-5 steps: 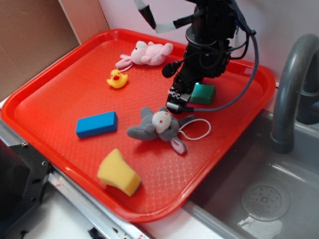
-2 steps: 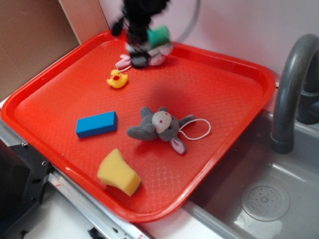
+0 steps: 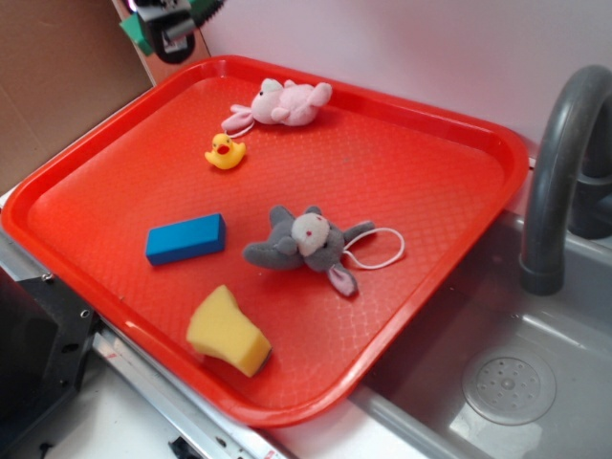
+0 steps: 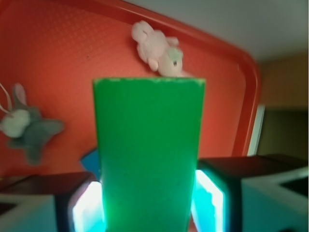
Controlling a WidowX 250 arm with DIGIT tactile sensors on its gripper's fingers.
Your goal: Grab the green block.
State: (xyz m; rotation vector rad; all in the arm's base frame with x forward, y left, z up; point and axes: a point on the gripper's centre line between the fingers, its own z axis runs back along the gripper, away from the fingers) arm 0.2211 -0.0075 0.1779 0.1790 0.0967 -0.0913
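The green block (image 4: 148, 154) fills the middle of the wrist view, standing between the two fingers and clamped by them, well above the red tray (image 4: 58, 63). In the exterior view my gripper (image 3: 170, 27) is at the top left edge of the frame, above the tray's far left corner, shut on the green block (image 3: 141, 32), of which only a small green piece shows. Most of the arm is out of frame.
On the red tray (image 3: 430, 182) lie a pink plush toy (image 3: 280, 102), a yellow duck (image 3: 225, 152), a blue block (image 3: 185, 238), a grey plush animal (image 3: 304, 243) and a yellow sponge (image 3: 228, 331). A sink with a grey tap (image 3: 564, 163) is at the right, cardboard at the left.
My gripper has lifted the green block off the tray's right side and carried it up and to the far left corner, nearly out of the exterior view.
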